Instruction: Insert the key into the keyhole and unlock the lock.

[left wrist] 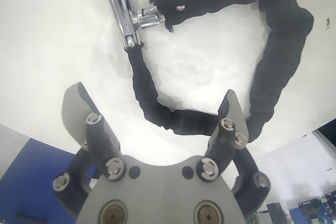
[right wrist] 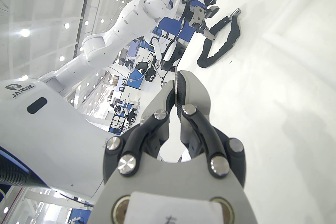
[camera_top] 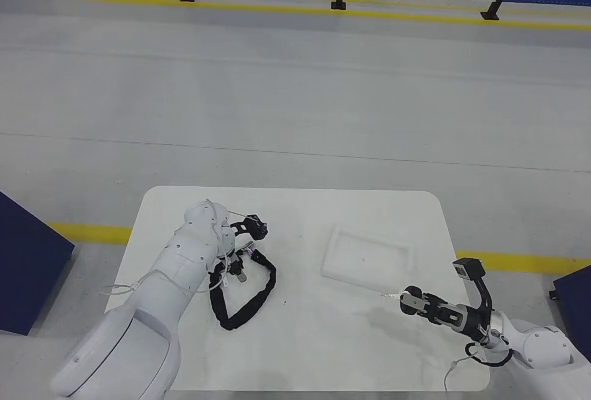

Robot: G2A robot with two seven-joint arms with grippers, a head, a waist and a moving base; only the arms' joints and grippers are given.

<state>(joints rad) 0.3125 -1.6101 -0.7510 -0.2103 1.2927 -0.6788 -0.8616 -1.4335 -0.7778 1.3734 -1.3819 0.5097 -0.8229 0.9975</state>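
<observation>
A black fabric-sleeved chain lock (camera_top: 258, 293) lies in a loop on the white table (camera_top: 305, 340), left of centre. Its chrome lock cylinder (left wrist: 122, 16) joins the two chain ends (left wrist: 170, 11). My left gripper (left wrist: 153, 93) hangs open just over the loop, with one finger (left wrist: 232, 114) above the chain sleeve (left wrist: 183, 125); nothing is between the fingers. My right gripper (right wrist: 178, 78) is raised well above the table's front right (camera_top: 407, 301), shut on a thin metal key (right wrist: 174, 89) seen edge-on. The key tip (camera_top: 387, 295) points toward the chain (right wrist: 223, 43).
A shallow white tray (camera_top: 367, 258) sits right of centre, between the chain and the right arm. Blue panels (camera_top: 5, 255) flank the table on both sides. Bare tabletop lies between the key and the lock.
</observation>
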